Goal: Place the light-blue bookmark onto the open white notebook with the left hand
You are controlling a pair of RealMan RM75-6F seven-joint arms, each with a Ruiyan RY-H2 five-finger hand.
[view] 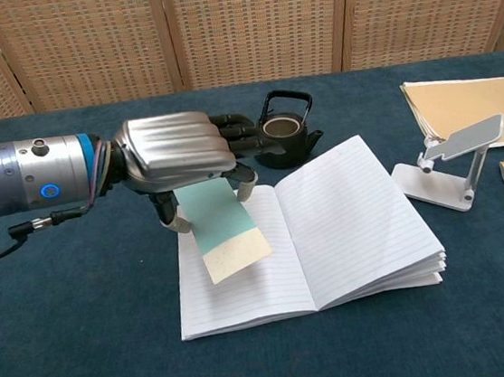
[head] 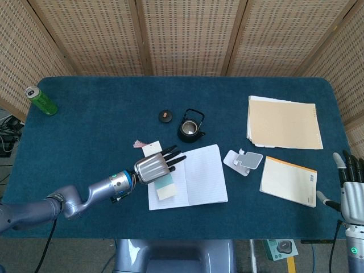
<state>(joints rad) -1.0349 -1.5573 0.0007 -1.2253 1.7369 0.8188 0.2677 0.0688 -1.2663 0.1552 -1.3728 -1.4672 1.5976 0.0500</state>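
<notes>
Light-blue bookmark (view: 223, 225) hangs from the left hand (view: 178, 157), pinched near its middle by the fingers (view: 243, 177). Its long axis slopes down toward the camera, and the cream lower end looks to be just about touching the left page of the open white notebook (view: 329, 225). But it's not there yet; I'd guess it still needs moving right and lowering before letting go. The right hand (head: 351, 190) sits way off at the counter (head: 102, 142) edge, fingers apart, holding nothing. Behind the notebook there's a black teapot (view: 281, 136).
</notes>
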